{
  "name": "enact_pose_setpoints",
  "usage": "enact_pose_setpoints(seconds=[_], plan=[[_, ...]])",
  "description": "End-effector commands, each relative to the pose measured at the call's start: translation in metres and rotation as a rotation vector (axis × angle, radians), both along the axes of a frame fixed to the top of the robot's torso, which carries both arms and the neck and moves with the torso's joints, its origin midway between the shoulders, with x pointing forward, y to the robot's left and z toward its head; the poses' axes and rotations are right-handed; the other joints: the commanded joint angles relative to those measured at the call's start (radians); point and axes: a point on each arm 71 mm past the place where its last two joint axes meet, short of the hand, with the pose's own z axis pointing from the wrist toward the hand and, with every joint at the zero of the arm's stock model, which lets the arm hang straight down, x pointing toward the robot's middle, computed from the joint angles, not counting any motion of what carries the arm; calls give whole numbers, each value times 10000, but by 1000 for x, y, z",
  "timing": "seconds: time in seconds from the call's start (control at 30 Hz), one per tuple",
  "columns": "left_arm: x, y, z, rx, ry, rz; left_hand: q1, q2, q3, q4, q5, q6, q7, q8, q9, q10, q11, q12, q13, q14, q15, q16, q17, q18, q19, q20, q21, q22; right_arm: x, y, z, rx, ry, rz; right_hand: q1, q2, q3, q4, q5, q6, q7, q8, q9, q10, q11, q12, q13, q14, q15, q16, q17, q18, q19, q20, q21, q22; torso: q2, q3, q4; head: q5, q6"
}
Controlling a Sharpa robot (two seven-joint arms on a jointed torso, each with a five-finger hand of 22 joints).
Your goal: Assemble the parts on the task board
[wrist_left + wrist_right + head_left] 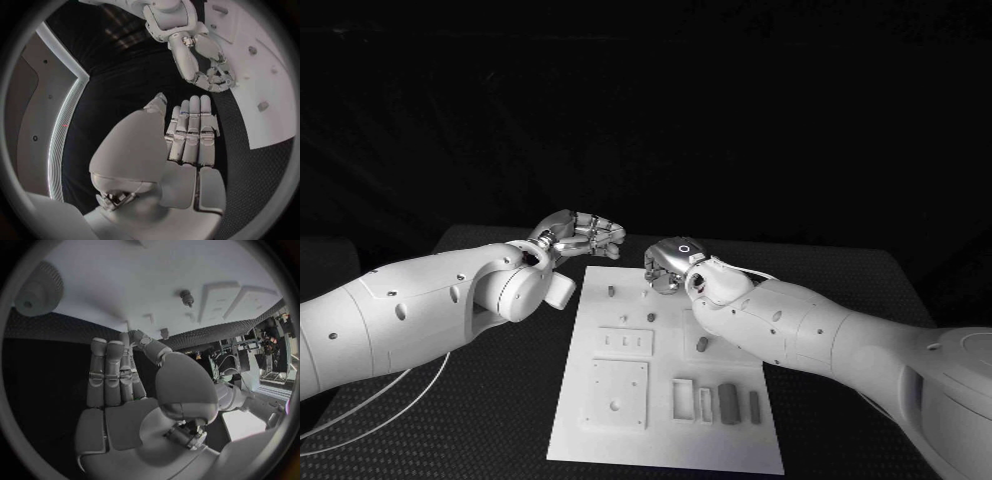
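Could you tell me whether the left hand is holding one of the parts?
No: in the left wrist view the left hand has its fingers stretched out straight side by side, with nothing between them.

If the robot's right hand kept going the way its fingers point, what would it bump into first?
Probably the left hand. In the head view the right hand sits over the task board's far end, fingers reaching toward the left hand across a small gap. Depth is unclear, so it might pass just beside it.

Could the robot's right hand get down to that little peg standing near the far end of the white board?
Probably yes. The right hand hovers at the board's far edge most likely holding something, fingers curled, and the small peg stands just beside it with nothing between them. The left hand sits off the board's corner.
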Motion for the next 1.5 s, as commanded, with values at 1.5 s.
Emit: enact_pose_setpoints(seconds=[1.5], plan=[[1, -7, 4, -91, -77, -226, -89, -49, 76, 0, 54, -72, -14, -63, -11, -6, 56, -48, -10, 43, 24, -95, 46, 62, 8, 52, -65, 29, 1, 3, -4, -131, 148, -227, 77, 58, 114, 8, 58, 4, 37, -11, 13, 28, 30, -91, 32, -92, -16, 33, -5, 289, -79, -42, 102, 219, -9, -3, -18, 59, -75]])
